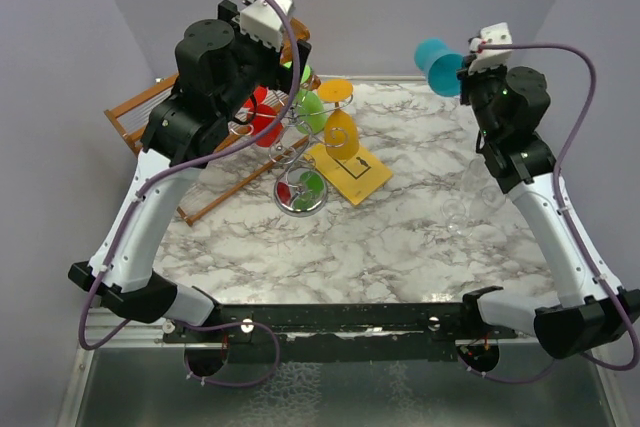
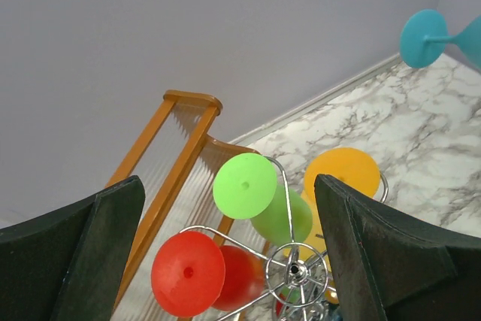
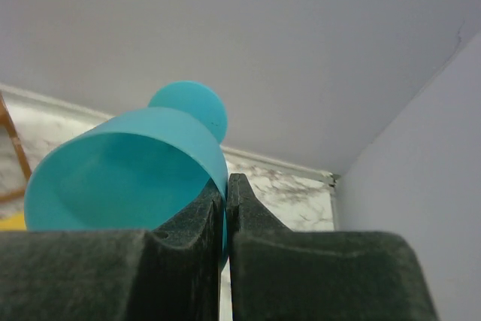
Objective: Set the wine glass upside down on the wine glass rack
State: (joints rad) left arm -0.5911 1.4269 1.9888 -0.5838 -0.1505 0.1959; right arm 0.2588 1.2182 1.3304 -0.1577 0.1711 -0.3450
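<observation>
My right gripper (image 1: 466, 71) is shut on the rim of a teal wine glass (image 1: 436, 64) and holds it on its side high over the table's far right. In the right wrist view the fingers (image 3: 227, 186) pinch the bowl's wall (image 3: 128, 163), with the foot pointing away. The silver wire rack (image 1: 301, 187) stands at centre left with a red (image 1: 262, 119), a green (image 1: 310, 107) and an orange glass (image 1: 338, 132) hanging on it. My left gripper (image 1: 290, 57) is open and empty just above the rack (image 2: 297, 268). The teal glass also shows in the left wrist view (image 2: 425, 35).
A brown wooden slatted rack (image 1: 160, 112) leans at the far left, behind the wire rack (image 2: 176, 163). A yellow card (image 1: 350, 169) lies beside the rack's base. Something clear and glassy sits on the marble at the right (image 1: 470, 197). Walls close off the back and both sides.
</observation>
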